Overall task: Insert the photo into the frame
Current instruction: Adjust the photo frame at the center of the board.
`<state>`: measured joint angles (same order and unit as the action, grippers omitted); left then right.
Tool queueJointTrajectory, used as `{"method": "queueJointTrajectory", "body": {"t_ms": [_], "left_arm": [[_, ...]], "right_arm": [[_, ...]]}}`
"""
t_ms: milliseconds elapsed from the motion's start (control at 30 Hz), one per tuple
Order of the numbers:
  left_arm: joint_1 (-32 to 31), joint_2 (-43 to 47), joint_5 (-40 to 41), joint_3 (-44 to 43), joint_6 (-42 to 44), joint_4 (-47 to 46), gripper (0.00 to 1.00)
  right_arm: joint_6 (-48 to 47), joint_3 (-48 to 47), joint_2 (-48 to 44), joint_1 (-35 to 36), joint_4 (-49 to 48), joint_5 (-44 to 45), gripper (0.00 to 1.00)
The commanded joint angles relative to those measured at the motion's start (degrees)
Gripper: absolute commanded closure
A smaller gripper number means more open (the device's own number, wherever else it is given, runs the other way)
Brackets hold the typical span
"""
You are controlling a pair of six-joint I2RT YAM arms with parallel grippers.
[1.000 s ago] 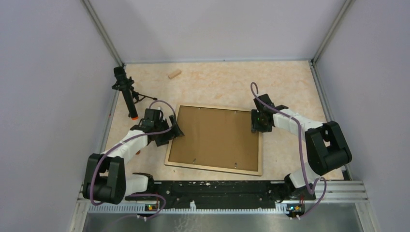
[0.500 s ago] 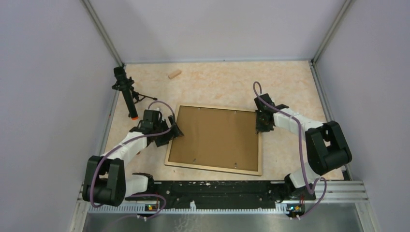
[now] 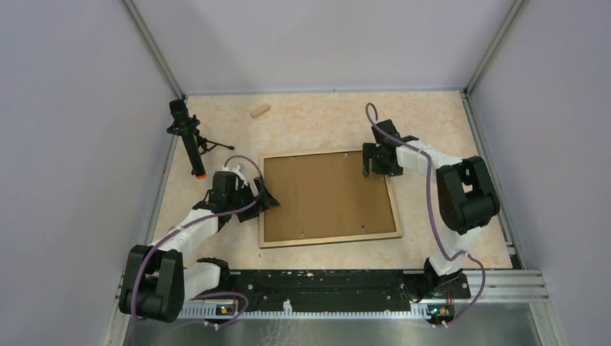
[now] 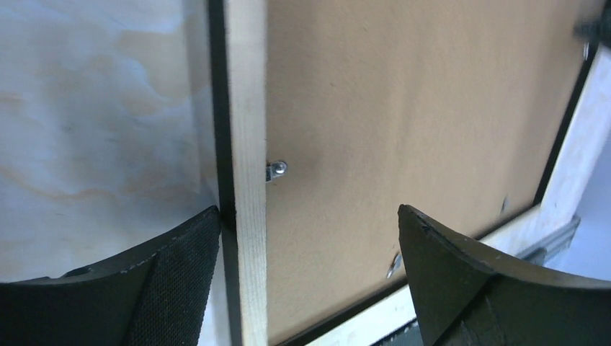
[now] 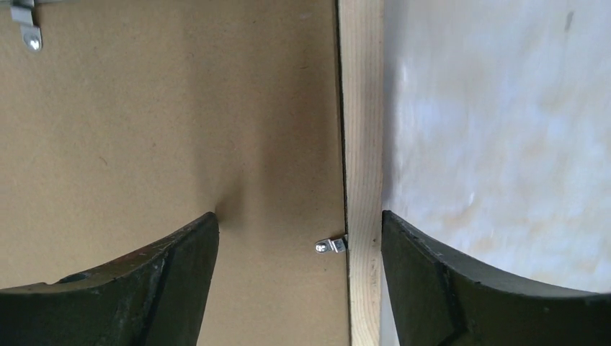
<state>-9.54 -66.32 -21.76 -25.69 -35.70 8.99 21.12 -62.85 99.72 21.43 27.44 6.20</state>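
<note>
Top external view: the frame lies flat on the table, back face up, filled by the brown backing board. The left gripper sits at its left rail and the right gripper at its far right corner; finger spread is unreadable here. Left wrist view: the fingers stand wide apart astride the pale rail, beside a small metal clip. Right wrist view: an equally open straddle of the right rail. No view shows the photo. A black stand and a wooden peg appear only from above.
</note>
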Motion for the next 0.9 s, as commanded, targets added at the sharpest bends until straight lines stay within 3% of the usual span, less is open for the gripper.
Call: {"method": "queueJointTrajectory", "body": {"t_ms": [0, 167, 267, 400, 533, 700, 767, 867], "left_arm": [[-8.2, 2.6, -16.3, 4.7, -5.8, -5.3, 0.06], [-18.1, 9.2, -13.2, 5.9, -9.6, -6.0, 0.04], [-19.2, 13.0, -12.4, 5.5, -8.1, -2.6, 0.02], [-19.2, 20.8, 0.0, 0.6, -5.4, 9.9, 0.02], [-19.1, 24.9, 11.9, -1.4, -4.7, 5.0, 0.02], [-18.7, 13.6, 18.0, -9.1, 1.5, -3.5, 0.02], [-17.0, 5.6, 15.8, -14.4, 3.7, -4.1, 0.02], [-12.2, -9.6, 8.3, -25.5, 6.3, 2.5, 0.02]], "right_arm": [[-1.0, -12.7, 8.8, 3.1, -7.5, -14.3, 0.21], [-3.8, -28.8, 17.3, 4.7, 1.6, -9.3, 0.14], [-4.3, -33.8, 16.5, 4.8, 8.4, 0.0, 0.10], [-4.3, -31.5, 9.1, 4.8, 13.8, 12.4, 0.07], [3.1, -21.7, -1.0, 4.7, 16.1, 15.5, 0.07], [4.6, -4.1, -11.6, 4.7, 10.7, 5.8, 0.11], [5.6, 1.7, -14.5, 4.3, 9.6, 5.7, 0.14], [6.7, 7.7, -18.8, 3.0, 7.4, 2.7, 0.19]]}}
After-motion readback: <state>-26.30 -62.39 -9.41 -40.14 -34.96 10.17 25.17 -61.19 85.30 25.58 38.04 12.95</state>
